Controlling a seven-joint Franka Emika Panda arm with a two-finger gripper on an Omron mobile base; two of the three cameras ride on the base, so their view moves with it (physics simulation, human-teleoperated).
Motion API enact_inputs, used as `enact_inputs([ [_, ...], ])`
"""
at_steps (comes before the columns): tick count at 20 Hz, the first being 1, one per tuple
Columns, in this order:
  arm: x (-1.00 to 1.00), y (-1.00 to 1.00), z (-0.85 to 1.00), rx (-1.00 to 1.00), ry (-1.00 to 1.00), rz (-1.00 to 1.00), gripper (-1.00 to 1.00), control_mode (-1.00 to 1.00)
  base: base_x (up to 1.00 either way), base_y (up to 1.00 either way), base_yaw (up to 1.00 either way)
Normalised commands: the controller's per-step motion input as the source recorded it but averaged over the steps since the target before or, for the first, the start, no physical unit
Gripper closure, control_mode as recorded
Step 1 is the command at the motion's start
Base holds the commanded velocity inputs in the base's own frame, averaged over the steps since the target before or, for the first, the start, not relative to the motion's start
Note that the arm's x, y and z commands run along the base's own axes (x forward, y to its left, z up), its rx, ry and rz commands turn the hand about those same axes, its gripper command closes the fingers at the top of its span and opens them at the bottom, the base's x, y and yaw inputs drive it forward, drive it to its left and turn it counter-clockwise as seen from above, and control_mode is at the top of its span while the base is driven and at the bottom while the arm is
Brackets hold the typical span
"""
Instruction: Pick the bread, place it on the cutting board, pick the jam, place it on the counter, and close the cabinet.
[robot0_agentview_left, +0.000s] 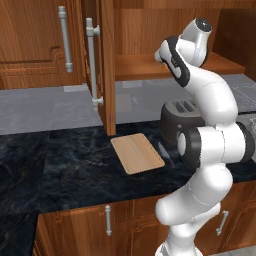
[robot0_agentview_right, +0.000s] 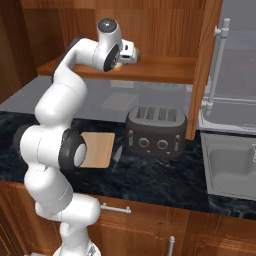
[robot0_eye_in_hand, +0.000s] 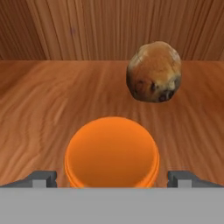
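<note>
Orange jam sits between the spread hand fingertips, bread just beyond.

A dark four-slot toaster is set before a grey backsplash; a steel sink is sunk beside it, and low wooden cupboards are fitted below
</note>
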Motion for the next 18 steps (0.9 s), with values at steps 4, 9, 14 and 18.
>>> enact_inputs([
  [4,0.15,0.0,0.0,0.0,0.0,0.0,-1.0,-1.0,0.0,0.0,0.0],
  [9,0.07,0.0,0.0,0.0,0.0,0.0,1.0,-1.0,0.0,0.0,0.0],
  [14,0.0,0.0,-0.03,0.0,0.0,0.0,1.0,-1.0,0.0,0.0,0.0],
  [18,0.0,0.0,0.0,0.0,0.0,0.0,1.0,-1.0,0.0,0.0,0.0],
])
